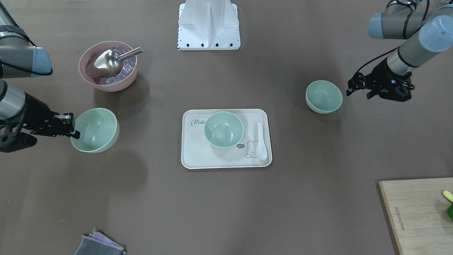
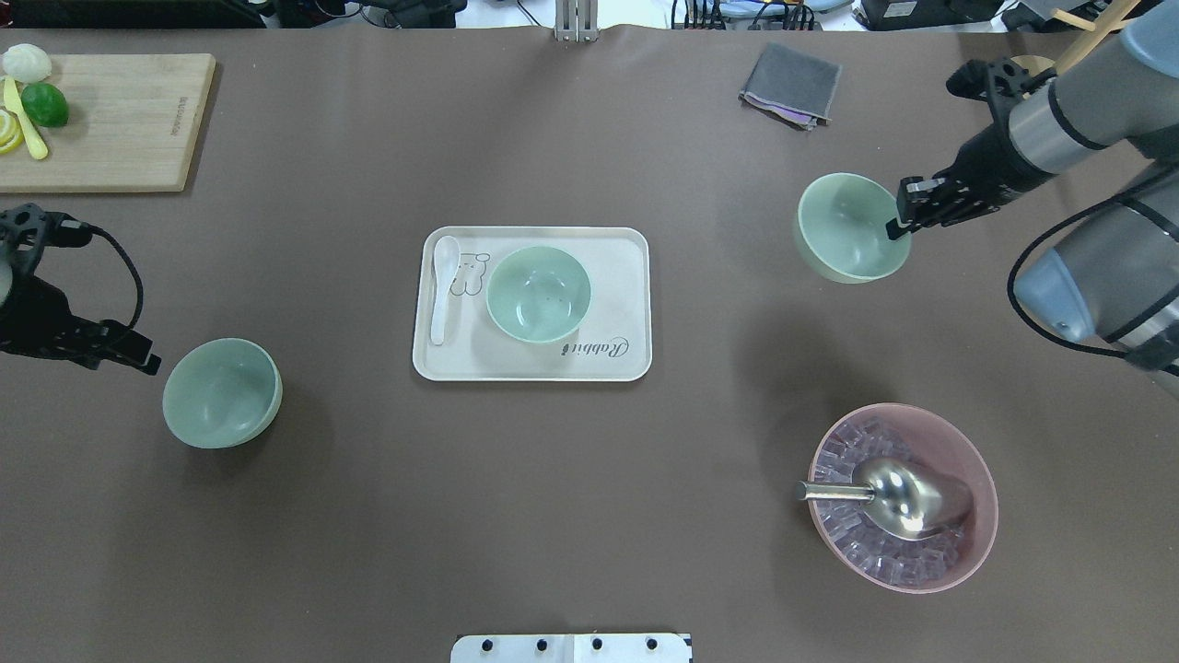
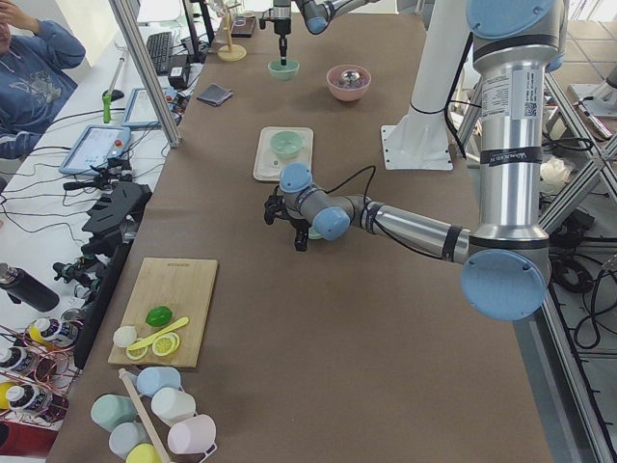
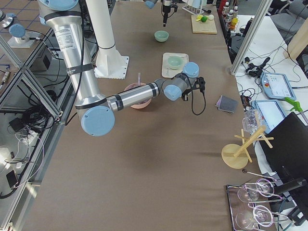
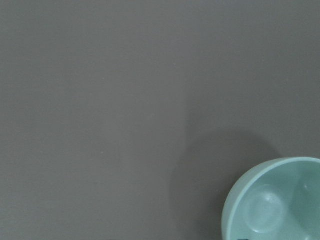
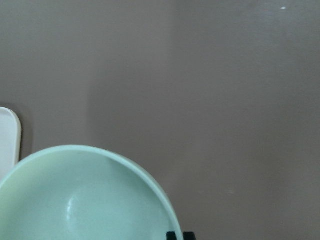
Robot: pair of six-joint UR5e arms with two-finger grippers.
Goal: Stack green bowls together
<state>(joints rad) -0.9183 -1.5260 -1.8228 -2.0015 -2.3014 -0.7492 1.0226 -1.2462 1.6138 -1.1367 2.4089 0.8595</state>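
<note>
One green bowl [image 2: 539,295] stands on the cream tray [image 2: 626,354] at the table's middle; it also shows in the front view [image 1: 223,129]. My right gripper [image 2: 901,221] is shut on the rim of a second green bowl [image 2: 843,230] and holds it above the table, with its shadow underneath. In the front view this gripper [image 1: 75,132] and bowl [image 1: 95,130] are at the left. A third green bowl [image 2: 221,393] sits on the table. My left gripper [image 2: 145,359] is just beside its rim, apart from it, and looks open.
A white spoon [image 2: 442,290] lies on the tray. A pink bowl [image 2: 984,520] with ice and a metal scoop stands near the robot's right. A cutting board [image 2: 120,120] with lime and a folded cloth [image 2: 790,85] lie at the far side.
</note>
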